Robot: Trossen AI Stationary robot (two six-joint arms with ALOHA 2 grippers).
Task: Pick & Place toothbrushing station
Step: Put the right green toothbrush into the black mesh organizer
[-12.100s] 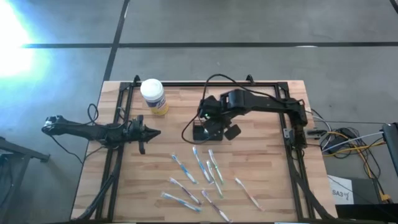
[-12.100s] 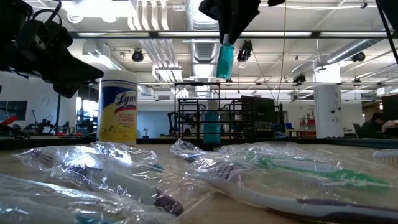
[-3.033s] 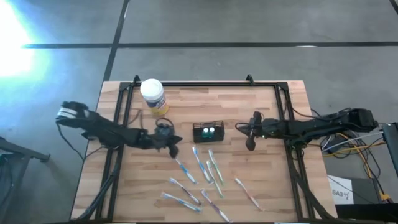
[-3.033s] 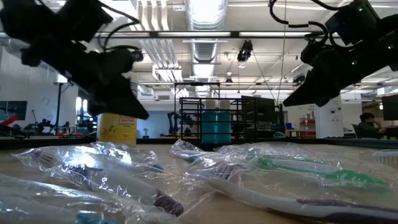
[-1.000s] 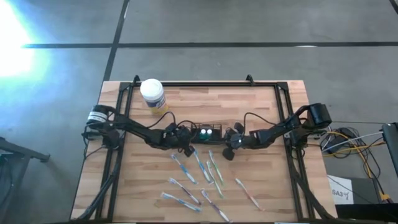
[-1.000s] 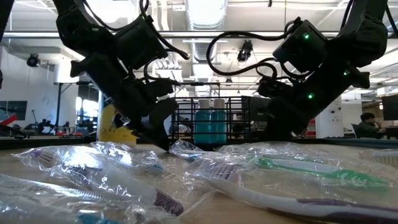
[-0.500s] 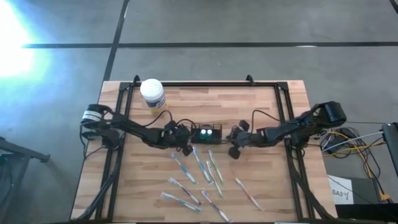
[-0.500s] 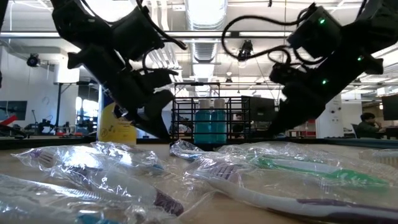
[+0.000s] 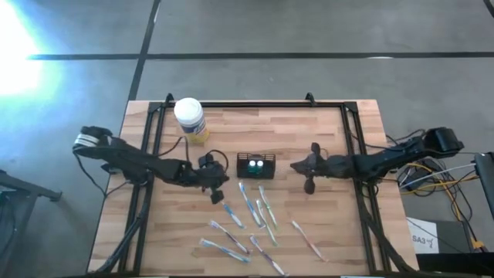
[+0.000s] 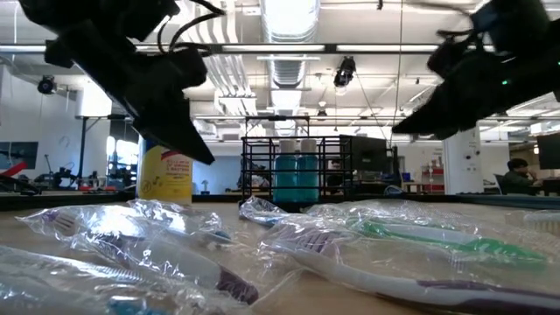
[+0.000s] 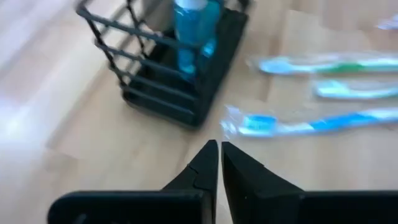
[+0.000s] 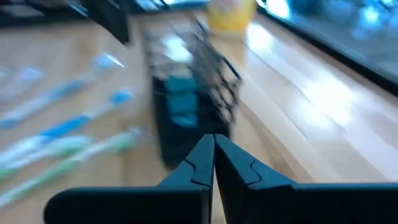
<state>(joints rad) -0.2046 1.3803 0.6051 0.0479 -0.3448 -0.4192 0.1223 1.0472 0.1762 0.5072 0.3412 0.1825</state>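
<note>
The toothbrushing station (image 9: 257, 165), a small black wire-sided box with teal items inside, stands upright on its base at the middle of the wooden table; it also shows in the low view (image 10: 293, 171). My left gripper (image 9: 221, 177) is shut and empty, a short way to the station's left, and the station shows ahead of it in the left wrist view (image 11: 168, 62). My right gripper (image 9: 296, 166) is shut and empty, a short way to the station's right, and the station shows ahead of it in the right wrist view (image 12: 193, 106). Neither gripper touches it.
A yellow jar with a white lid (image 9: 190, 120) stands at the far left of the table. Several toothbrushes in clear wrappers (image 9: 251, 220) lie on the near half, just in front of the station. A black frame (image 9: 255, 103) runs along the table's edges.
Both grippers have drawn back from the station's sides: my left one toward the table's left edge, my right one toward the right edge, both rising in the low view. The station has stayed where it was, upright.
</note>
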